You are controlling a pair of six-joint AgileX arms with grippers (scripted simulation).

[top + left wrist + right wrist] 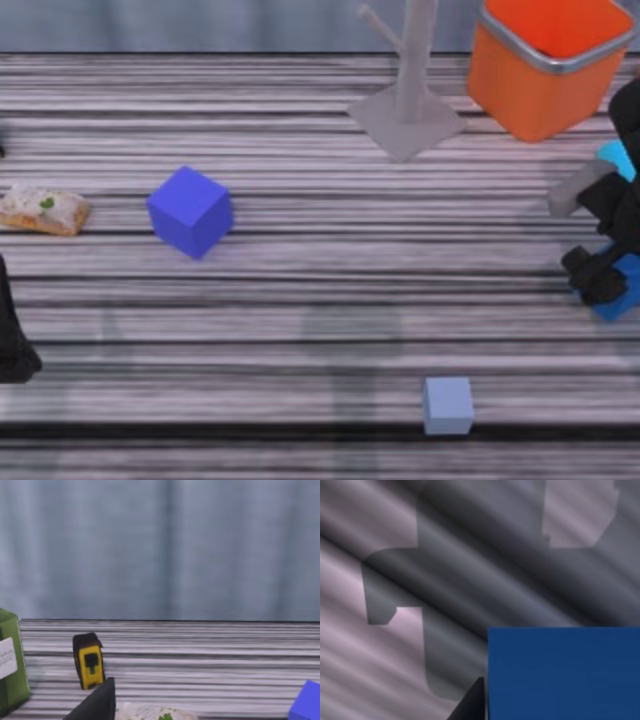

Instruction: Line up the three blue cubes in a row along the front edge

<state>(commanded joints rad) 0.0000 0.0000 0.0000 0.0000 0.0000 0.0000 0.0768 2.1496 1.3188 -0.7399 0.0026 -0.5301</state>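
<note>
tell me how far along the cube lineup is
Done: the small pale grey-blue cube sits by the front edge. In hand: the right claw is at the royal-blue cube, near the table's right side; grip unclear. Left: the large indigo cube is mid-table, untouched. The left arm is parked at left.

Right arm: black AgileX links enter at the far right edge of the top view, wrist bent down toward the counter. Right gripper (604,280) sits low at the right side, jaws down against the medium royal-blue matte cube (622,292). Cube face fills the lower part of the right wrist view, one dark fingertip (472,705) right beside its edge. Can't confirm from any view whether the jaws are closed on it.

Left arm: parked at the far left edge, only a black part (14,345) in view low on that side. One dark fingertip (97,704) shows in the left wrist view, level, looking across the counter.
</note>
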